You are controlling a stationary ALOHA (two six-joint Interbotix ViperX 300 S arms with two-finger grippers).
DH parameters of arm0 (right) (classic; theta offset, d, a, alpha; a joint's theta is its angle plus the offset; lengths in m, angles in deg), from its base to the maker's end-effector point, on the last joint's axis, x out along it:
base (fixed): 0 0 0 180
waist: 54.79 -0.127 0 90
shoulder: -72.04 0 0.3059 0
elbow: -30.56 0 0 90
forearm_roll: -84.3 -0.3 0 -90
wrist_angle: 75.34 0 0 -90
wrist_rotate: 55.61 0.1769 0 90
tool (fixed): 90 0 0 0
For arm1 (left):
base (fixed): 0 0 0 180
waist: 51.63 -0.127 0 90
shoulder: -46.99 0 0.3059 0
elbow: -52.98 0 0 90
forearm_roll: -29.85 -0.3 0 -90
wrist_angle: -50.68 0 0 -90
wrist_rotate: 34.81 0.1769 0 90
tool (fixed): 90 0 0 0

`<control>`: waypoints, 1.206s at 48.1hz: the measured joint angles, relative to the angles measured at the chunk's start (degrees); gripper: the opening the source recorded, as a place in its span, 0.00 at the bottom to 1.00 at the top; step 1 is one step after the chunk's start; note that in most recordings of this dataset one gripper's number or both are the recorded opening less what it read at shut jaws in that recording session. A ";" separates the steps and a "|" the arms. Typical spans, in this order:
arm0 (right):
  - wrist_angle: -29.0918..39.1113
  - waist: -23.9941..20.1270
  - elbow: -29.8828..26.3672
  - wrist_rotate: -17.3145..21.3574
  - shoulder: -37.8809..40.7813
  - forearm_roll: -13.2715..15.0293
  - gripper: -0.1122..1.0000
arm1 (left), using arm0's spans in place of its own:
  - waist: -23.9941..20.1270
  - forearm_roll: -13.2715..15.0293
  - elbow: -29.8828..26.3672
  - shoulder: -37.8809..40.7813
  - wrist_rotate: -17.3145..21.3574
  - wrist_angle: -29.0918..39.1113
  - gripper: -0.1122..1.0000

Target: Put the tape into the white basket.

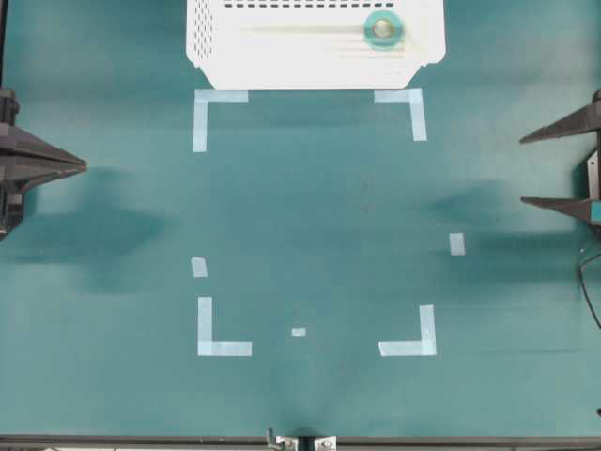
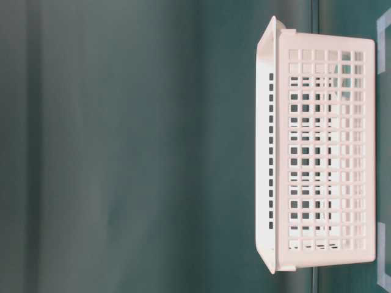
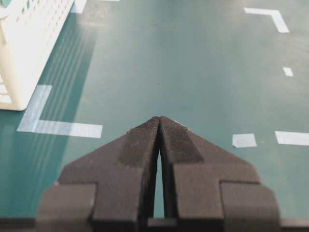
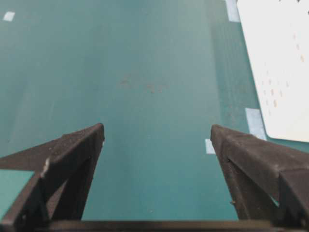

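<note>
**Tape ring sits inside the basket**

The mint-green tape [image 1: 381, 29] — a small ring with a hollow round core — lies on the ribbed floor of the white basket [image 1: 221, 56], perforated plastic walls around it. Left end effector [image 1: 83, 166]: matte black pads pressed together, empty. Right end effector [image 1: 524, 169] — spread wide, empty, over the smooth teal tabletop [image 1: 310, 225].

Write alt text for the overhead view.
The tape lies inside the white basket at the top edge of a green table. The left gripper is shut at left, the right gripper open and empty at right.
</note>
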 measured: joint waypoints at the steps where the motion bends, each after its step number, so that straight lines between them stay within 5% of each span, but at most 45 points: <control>1: -0.53 0.00 0.26 0.00 0.00 0.00 0.98 | 0.09 0.00 0.00 0.00 0.00 -0.09 0.00; 28: -6.24 0.00 3.69 0.00 0.00 2.46 0.98 | 0.00 -0.18 1.14 0.00 3.60 -2.20 0.00; 58: -9.14 0.00 5.54 0.26 0.79 2.72 0.98 | 0.00 -0.09 1.14 0.00 3.43 -2.20 0.00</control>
